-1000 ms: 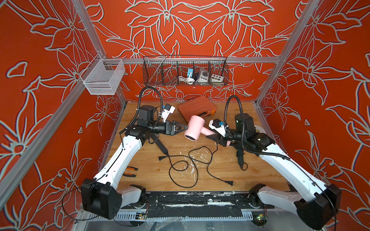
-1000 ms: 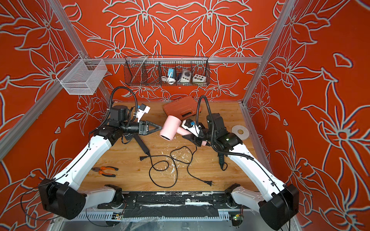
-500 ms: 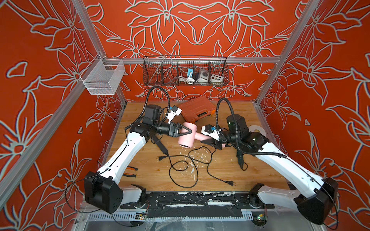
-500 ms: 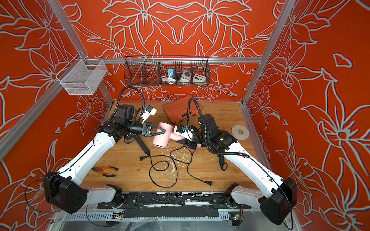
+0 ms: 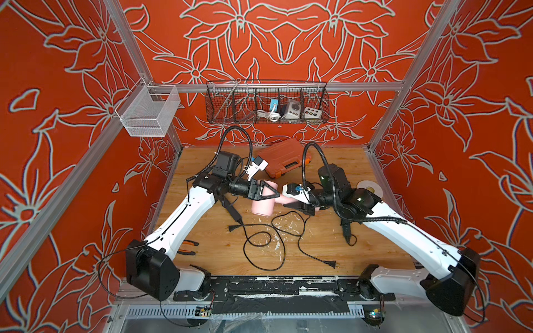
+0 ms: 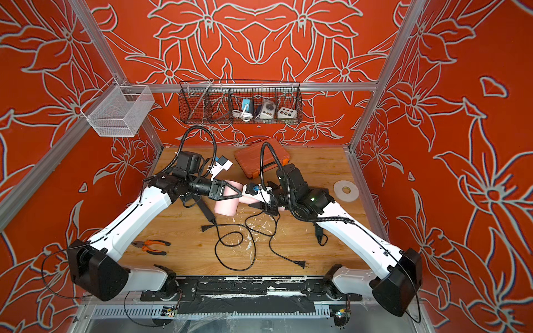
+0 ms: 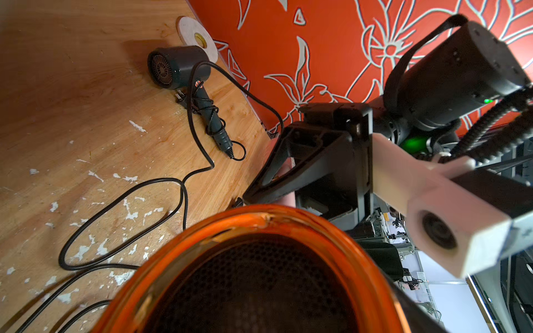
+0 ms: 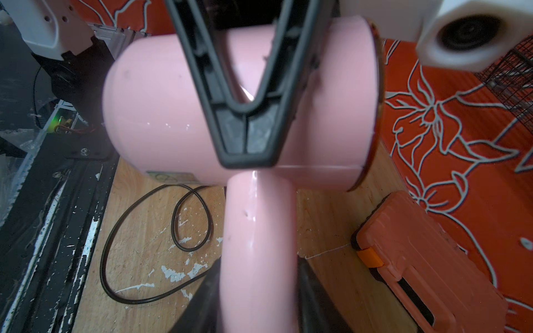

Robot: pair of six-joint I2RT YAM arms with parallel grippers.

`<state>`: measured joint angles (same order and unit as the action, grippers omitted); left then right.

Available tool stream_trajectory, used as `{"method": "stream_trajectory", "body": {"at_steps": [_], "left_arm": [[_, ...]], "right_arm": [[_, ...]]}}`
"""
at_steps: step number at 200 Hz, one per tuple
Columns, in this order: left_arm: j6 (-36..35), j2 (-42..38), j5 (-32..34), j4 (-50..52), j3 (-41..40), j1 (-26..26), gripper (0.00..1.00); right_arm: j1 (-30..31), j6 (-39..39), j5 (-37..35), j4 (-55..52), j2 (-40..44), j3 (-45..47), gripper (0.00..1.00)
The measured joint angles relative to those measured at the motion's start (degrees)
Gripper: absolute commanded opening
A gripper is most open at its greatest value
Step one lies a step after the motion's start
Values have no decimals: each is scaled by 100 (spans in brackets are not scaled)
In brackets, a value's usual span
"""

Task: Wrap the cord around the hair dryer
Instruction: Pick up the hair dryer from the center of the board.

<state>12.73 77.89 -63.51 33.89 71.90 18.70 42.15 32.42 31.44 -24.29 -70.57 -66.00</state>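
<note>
In both top views an orange plastic tool case lies at upper centre of the wooden table. A white tape roll lies at right and orange-handled pliers at lower left. A black hair dryer sits half hidden under the right arm.

The pink hair dryer is held at centre, over its loose black cord. Its barrel runs up-down the frame with the orange-rimmed end upward, and its handle points right. The right gripper clamps the handle. The left gripper straddles the barrel; I cannot tell whether it presses.
</note>
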Motion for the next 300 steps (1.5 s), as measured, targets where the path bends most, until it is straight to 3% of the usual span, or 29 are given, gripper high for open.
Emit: {"method": "stream_trajectory", "body": {"at_steps": [25,39,66,78,126,136,149,157,171,191,221,252,300], "left_arm": [[13,4,92,20,0,2,76],[85,17,96,26,2,2,61],[184,52,118,-55,-2,7,23],[238,72,114,-118,-15,7,0],[291,160,173,-186,-48,7,0],[264,160,229,-173,-42,7,0],[201,160,330,-103,13,13,0],[149,153,428,-37,76,11,0],[144,98,706,20,155,-7,0],[205,-68,979,37,170,-199,0],[367,-433,1329,-13,192,-601,0],[498,-715,1617,-111,304,-678,0],[601,-839,1954,-315,614,-715,0]], "right_arm": [[22,4,-48,11,-4,0,0],[31,24,-122,9,-4,0,0],[31,26,-179,7,-31,0,0],[31,26,-208,4,-37,0,0],[31,22,-343,-22,-131,-4,0],[35,15,-391,-13,-151,-4,14],[66,-13,-531,11,-155,-4,49],[68,-107,-684,61,-155,-4,64],[74,-372,-986,365,-131,-4,80],[-13,-643,-1316,640,39,-4,92],[-433,-1034,-1561,815,509,-4,97],[-986,-1506,-1698,848,951,68,96],[-1567,-2511,-1801,933,1366,1014,90]]}}
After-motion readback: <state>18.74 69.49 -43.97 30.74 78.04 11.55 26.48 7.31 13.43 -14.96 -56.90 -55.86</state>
